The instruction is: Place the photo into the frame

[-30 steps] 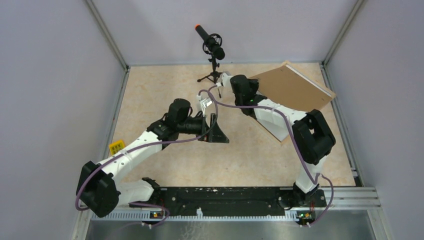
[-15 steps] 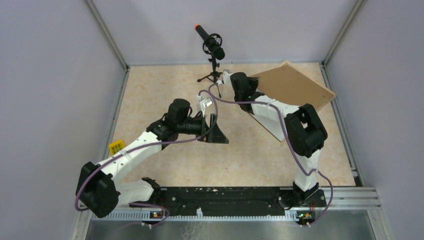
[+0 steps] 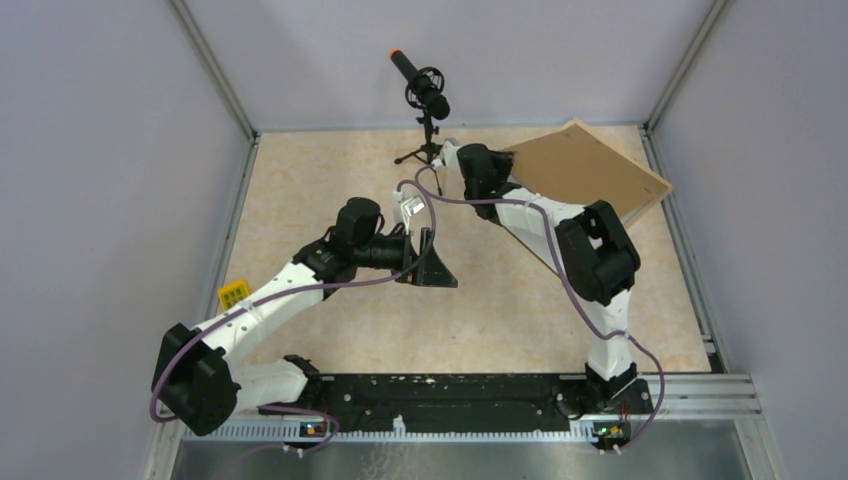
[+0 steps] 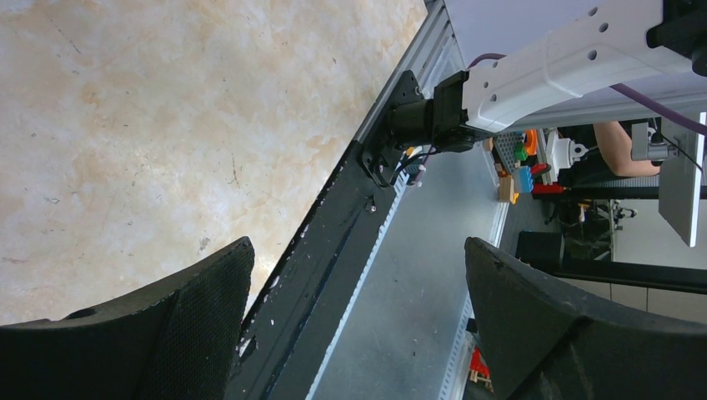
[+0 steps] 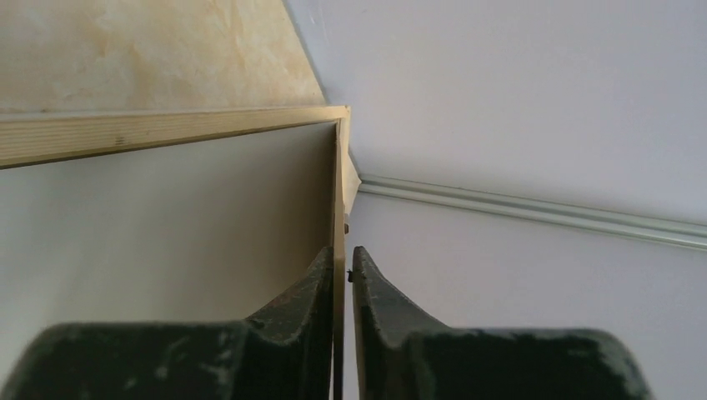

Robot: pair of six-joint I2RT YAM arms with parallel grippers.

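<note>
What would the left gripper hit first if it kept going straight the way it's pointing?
Probably the black rail edging the table: it sits dead ahead of the left gripper, between its open fingers, though depth is unclear.

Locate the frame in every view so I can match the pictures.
Top external: the frame sits upper right, tilted, brown face up, pale edge.
Left wrist: not in it.
Right wrist: its pale wood border crosses the upper left and runs down the centre, into the right gripper.
Shared landmark: the beige tabletop, in all three.
</note>
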